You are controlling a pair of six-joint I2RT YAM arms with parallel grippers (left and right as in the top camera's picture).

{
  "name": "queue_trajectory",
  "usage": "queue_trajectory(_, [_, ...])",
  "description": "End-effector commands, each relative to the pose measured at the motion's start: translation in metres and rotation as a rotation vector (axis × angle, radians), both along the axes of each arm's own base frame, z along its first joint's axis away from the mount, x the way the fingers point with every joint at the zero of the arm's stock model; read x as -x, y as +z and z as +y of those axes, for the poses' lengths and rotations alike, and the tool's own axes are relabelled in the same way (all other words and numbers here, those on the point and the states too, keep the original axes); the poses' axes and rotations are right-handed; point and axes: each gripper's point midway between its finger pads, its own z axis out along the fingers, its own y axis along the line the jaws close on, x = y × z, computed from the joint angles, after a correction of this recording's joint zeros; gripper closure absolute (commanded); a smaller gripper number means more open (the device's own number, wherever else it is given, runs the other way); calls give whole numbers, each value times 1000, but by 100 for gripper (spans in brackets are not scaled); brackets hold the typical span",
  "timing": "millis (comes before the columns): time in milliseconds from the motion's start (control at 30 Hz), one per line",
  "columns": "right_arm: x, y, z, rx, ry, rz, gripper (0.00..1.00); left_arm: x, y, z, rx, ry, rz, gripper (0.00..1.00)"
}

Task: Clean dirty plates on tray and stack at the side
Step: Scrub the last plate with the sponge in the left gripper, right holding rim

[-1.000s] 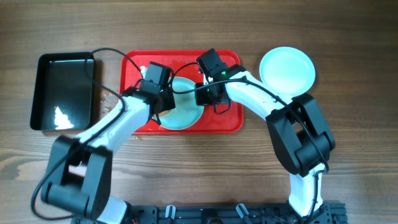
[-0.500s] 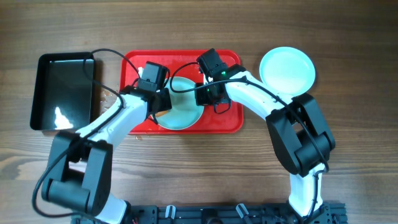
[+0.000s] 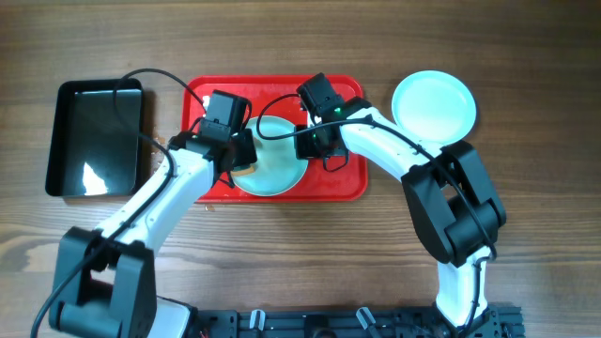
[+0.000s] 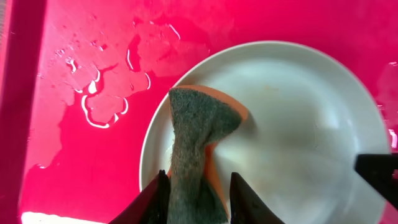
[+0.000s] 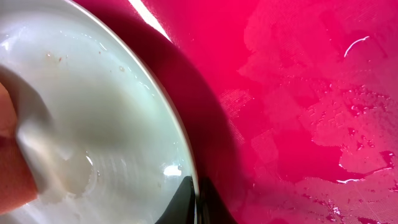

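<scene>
On the red tray (image 3: 340, 184), left fingers (image 4: 153, 202) pinch a sponge (image 4: 200, 127) onto the plate (image 4: 305, 130) while right fingers (image 5: 185, 202) clamp its rim.

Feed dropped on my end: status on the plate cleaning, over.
Left gripper shut on sponge, pressed on plate in red tray. Right gripper pinching that plate's rim. Second plate outside tray; nothing in the way.

light: bright, even | glare – wet tray (image 4: 93, 106), pan (image 3: 94, 174) | R wrist cam sharp
</scene>
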Motion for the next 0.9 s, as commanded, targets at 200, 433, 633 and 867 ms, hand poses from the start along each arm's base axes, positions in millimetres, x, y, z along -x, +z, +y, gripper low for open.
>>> queue_trajectory(200, [14,-33,-12,75,-2,65,96,-9,-35,-2,-12,-5,42,75])
queue_trajectory(433, [14,-33,-12,75,-2,65,96,-14,-32,-3,-7,-5,22,96])
queue_trajectory(633, [13,-33,-11,75,-2,64,96,-11,-20,-28,105,-66,16,96])
queue_trajectory(867, [14,-33,-12,75,-2,65,96,-2,-11,-75,284,-132,34,96])
